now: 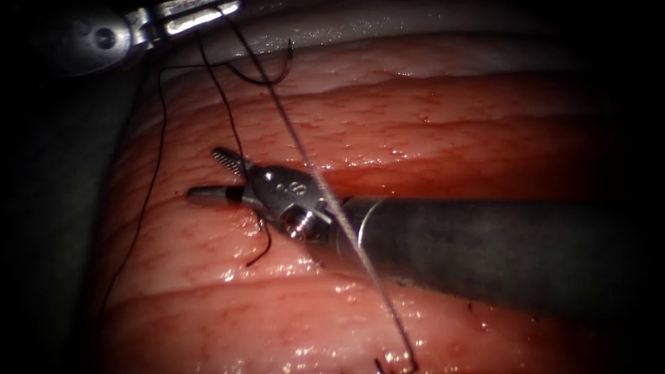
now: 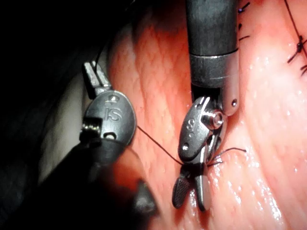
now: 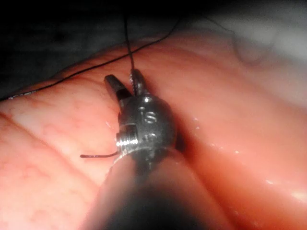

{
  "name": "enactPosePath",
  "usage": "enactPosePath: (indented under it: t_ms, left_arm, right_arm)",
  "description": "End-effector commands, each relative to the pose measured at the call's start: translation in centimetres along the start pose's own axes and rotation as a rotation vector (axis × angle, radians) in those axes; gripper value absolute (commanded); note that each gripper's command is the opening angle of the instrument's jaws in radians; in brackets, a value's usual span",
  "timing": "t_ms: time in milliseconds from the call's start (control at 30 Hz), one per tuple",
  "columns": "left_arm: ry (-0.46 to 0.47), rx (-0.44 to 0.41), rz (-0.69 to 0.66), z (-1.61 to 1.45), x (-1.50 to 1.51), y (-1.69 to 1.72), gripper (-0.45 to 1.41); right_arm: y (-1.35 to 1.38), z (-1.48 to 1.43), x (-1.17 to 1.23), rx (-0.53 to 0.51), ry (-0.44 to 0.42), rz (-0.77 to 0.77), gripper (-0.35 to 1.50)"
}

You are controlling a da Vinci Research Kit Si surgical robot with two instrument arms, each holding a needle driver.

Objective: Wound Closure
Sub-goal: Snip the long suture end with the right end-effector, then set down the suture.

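1. The right tool (image 1: 220,174) is seen low over the tissue (image 1: 429,125), its jaws parted with a strand of thread (image 1: 225,111) passing between them; nothing is gripped.
2. The left tool (image 1: 201,14) is seen at the upper left edge, its jaws pressed together on the thread.
3. The curved needle (image 1: 267,75) is seen lying on the upper tissue, near the left tool, held by neither tool.
4. A short cut end of thread (image 1: 262,246) is seen curling beside the right tool's wrist.
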Motion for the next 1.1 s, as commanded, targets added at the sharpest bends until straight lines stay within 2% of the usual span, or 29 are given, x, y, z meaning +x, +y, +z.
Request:
enactPosePath:
  t_ms: [33,200,233,267,333,367,500,767,933,1100]
  left_arm:
    - [0.003,0.001,0.002,0.05,-0.03,-0.02,-0.45]
    - [0.006,-0.001,0.012,0.04,-0.02,-0.03,-0.45]
    - [0.006,-0.001,0.017,0.05,-0.02,-0.03,-0.45]
    - [0.007,-0.001,0.039,0.06,-0.03,-0.05,-0.45]
    - [0.007,0.000,0.053,0.11,-0.06,-0.07,-0.45]
    - [0.007,0.001,0.064,0.13,-0.09,-0.07,-0.45]
    - [-0.003,0.013,0.097,0.37,-0.25,-0.06,-0.45]
    - [-0.075,-0.006,0.183,1.10,-0.70,0.01,-0.45]
    - [-0.101,-0.023,0.256,1.64,-0.94,0.01,-0.45]
    - [-0.074,-0.057,0.282,2.18,-1.06,0.07,-0.45]
  right_arm:
    - [-0.01,0.10,-0.01,-0.003,0.005,-0.002,-0.35]
    - [0.06,0.02,-0.01,0.004,0.003,-0.049,-0.35]
    - [0.10,-0.04,0.00,0.003,0.002,-0.084,-0.20]
    - [0.22,-0.22,0.05,0.001,0.009,-0.138,0.63]
    - [0.36,-0.46,0.14,-0.013,0.047,-0.156,1.01]
    - [0.43,-0.58,0.18,-0.022,0.067,-0.161,1.06]
    - [0.68,-1.14,0.39,-0.066,0.113,-0.159,1.13]
    - [1.03,-2.20,0.71,-0.160,0.201,-0.178,1.08]
    - [1.19,-2.67,0.79,-0.255,0.198,-0.225,1.03]
    - [1.41,-3.02,0.85,-0.339,0.200,-0.252,0.98]
